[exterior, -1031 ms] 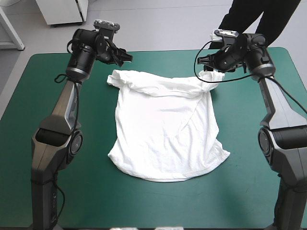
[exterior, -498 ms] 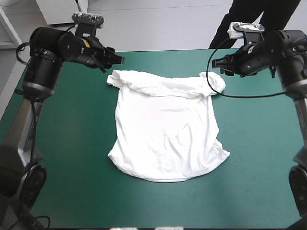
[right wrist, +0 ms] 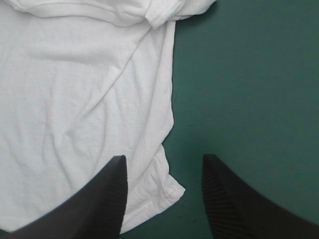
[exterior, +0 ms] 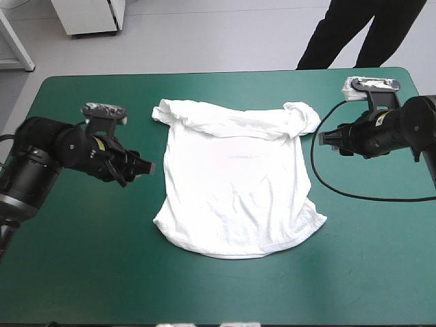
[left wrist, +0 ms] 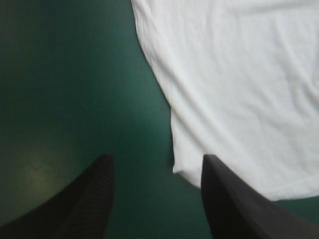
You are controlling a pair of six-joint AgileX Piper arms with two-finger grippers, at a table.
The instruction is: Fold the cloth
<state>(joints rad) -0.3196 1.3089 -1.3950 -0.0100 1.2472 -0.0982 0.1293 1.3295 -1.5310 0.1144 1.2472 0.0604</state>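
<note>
1. The left tool (exterior: 146, 167) is hovering over the left part of the teal-green table (exterior: 82, 272), pointing at the T-shirt's left side edge from just beside it. Its black fingers (left wrist: 94, 199) are standing wide apart and gripping nothing.
2. In the left wrist view, a hem corner of the white cloth is lying on the cover between those spread fingers, nearer one of them.
3. The T-shirt (exterior: 235, 184) is lying spread out in the middle of the table. Its collar end is toward the far edge and its hem toward the near edge. The body is lightly wrinkled, and both sleeves are bunched into rolls at the far corners.
4. The right tool (exterior: 321, 138) is hovering over the table on the right, near the bunched right sleeve and apart from the cloth. Its fingers (right wrist: 234, 204) are also standing open and empty, and the wrist view is showing the shirt's other hem corner between them.
</note>
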